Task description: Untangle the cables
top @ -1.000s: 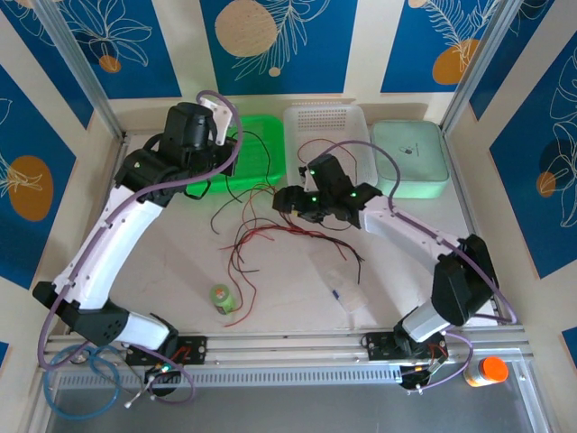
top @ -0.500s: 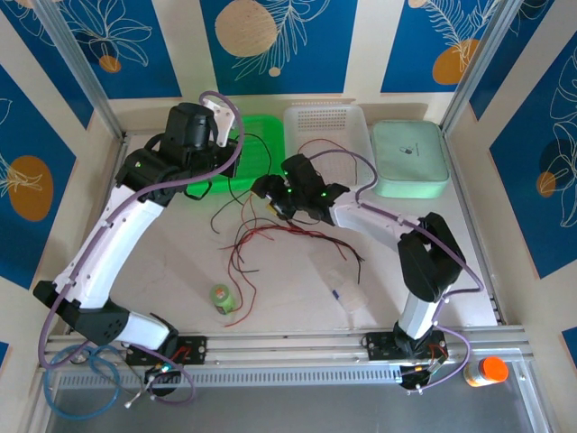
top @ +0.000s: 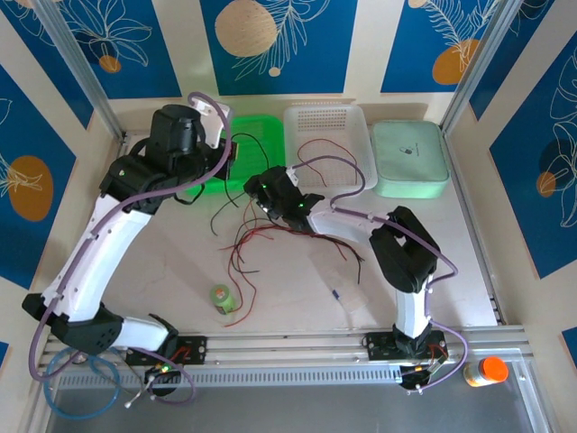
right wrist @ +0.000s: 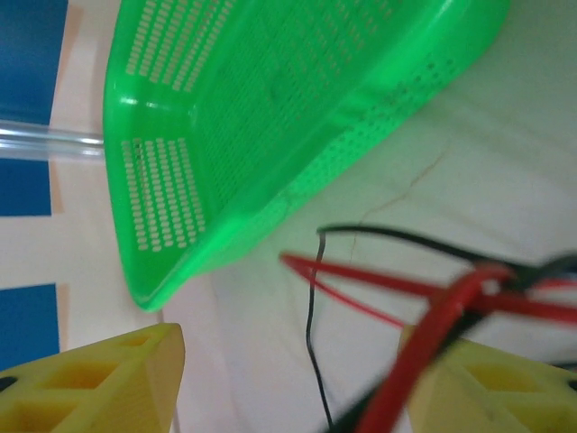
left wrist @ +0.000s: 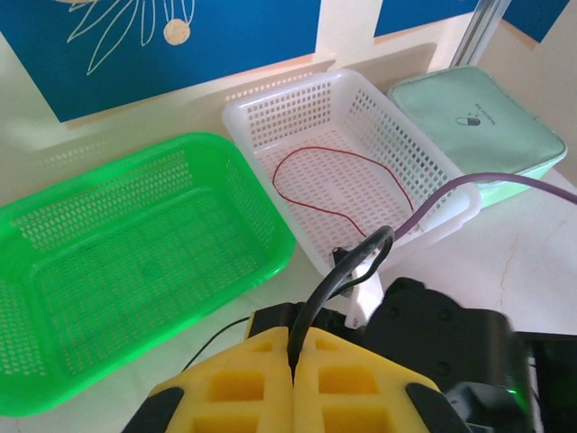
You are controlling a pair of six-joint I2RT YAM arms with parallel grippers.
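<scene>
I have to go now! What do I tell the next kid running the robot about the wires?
Left gripper: shut on a black cable, near the green basket.
Right gripper: open, red and black strands between its jaws, at the tangle.
Done: one red cable lies in the white basket.
Left: most cables lie tangled on the table; pull them apart one by one.

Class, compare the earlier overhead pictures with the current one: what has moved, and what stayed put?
The right hand, open, swept left to the cables beside the green basket, its arm unfolding. The left hand stays shut on a black cable. The basket and the green bottle did not move.
</scene>
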